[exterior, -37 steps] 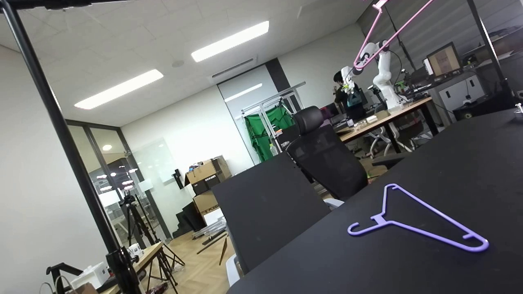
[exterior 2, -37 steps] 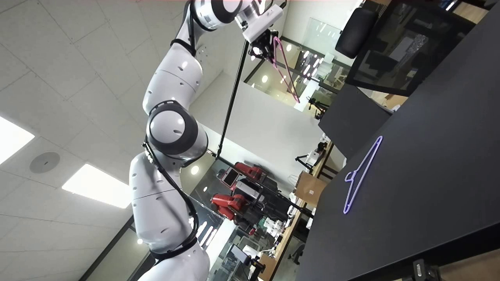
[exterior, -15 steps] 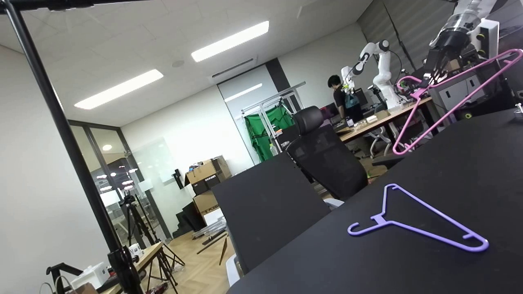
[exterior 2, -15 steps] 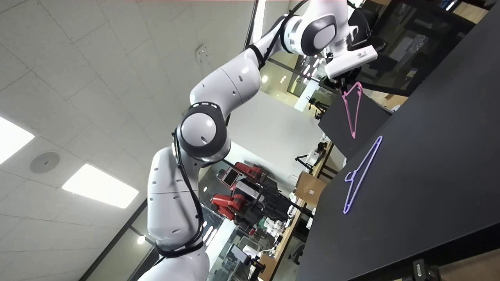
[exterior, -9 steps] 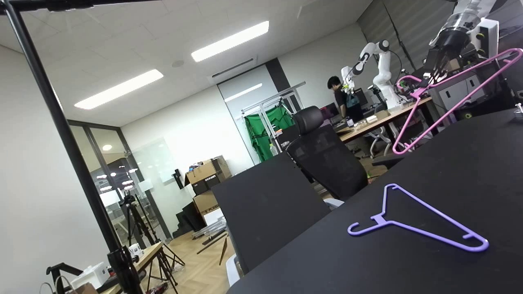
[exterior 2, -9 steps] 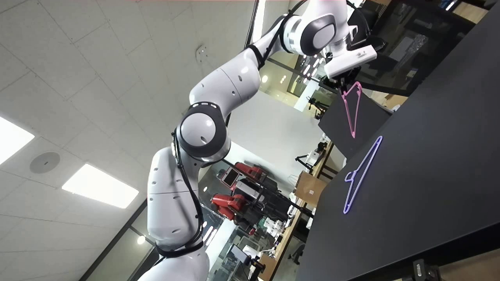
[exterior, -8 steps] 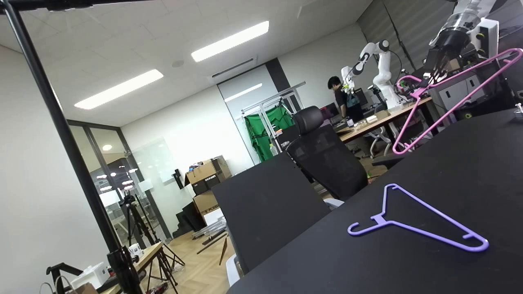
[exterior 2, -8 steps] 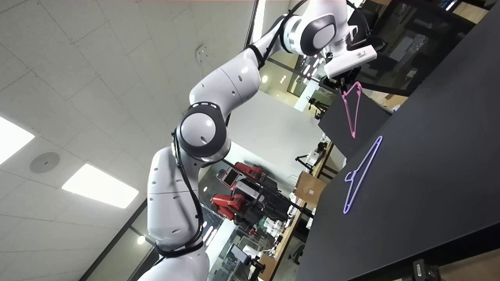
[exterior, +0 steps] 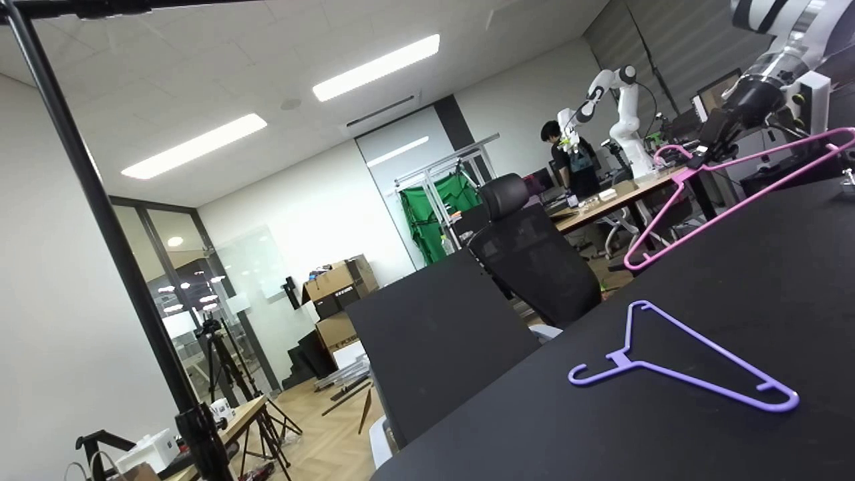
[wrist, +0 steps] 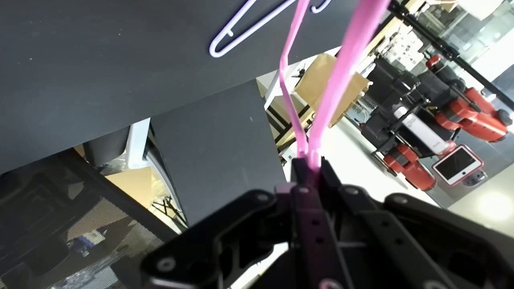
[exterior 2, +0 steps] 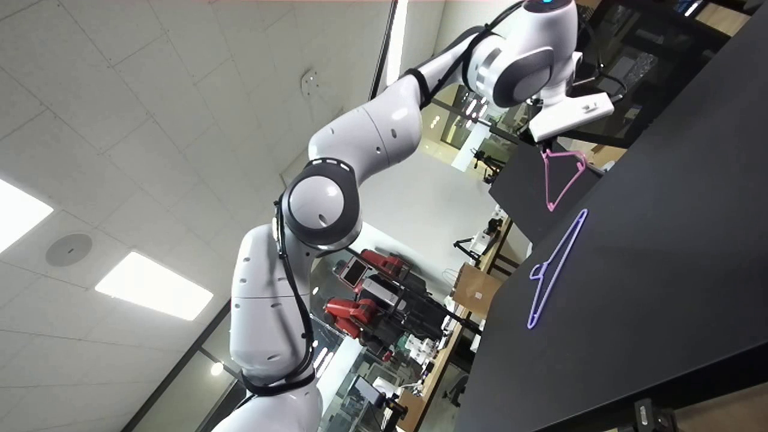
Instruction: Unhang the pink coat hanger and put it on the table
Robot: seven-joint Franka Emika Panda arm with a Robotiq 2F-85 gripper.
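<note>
- Step in hand, as judged: the transfer to the surface point(exterior 2: 636, 282). The pink coat hanger point(wrist: 339, 82) appears to touch nothing but the jaws, so unhanging is taken as complete; placing is not yet done.
- Jaws: drawn together on the pink coat hanger, no gap seen in the wrist view beyond the thickness of the plastic. They grip beside its neck point(exterior: 682, 175).
- Position: the pink coat hanger is in mid-air at the end of the arm point(exterior 2: 366, 135), apart from the surface. Whether it is right over the top or just past the edge cannot be told.
- Attitude: its triangle is not laid flat to the surface; exact tilt unclear, both exterior views being slanted.
- Neighbour: a lavender hanger point(exterior: 622, 361) lies flat on the surface, looking near the pink one but not touching.
- Next move, as judged: bring the pink coat hanger inboard and down, rotating it until its plane lies along the surface, to one side of the lavender hanger; part the jaws only once it rests.
- Watch for: the lower corner catching the edge, or the frame landing across the lavender hanger.
</note>
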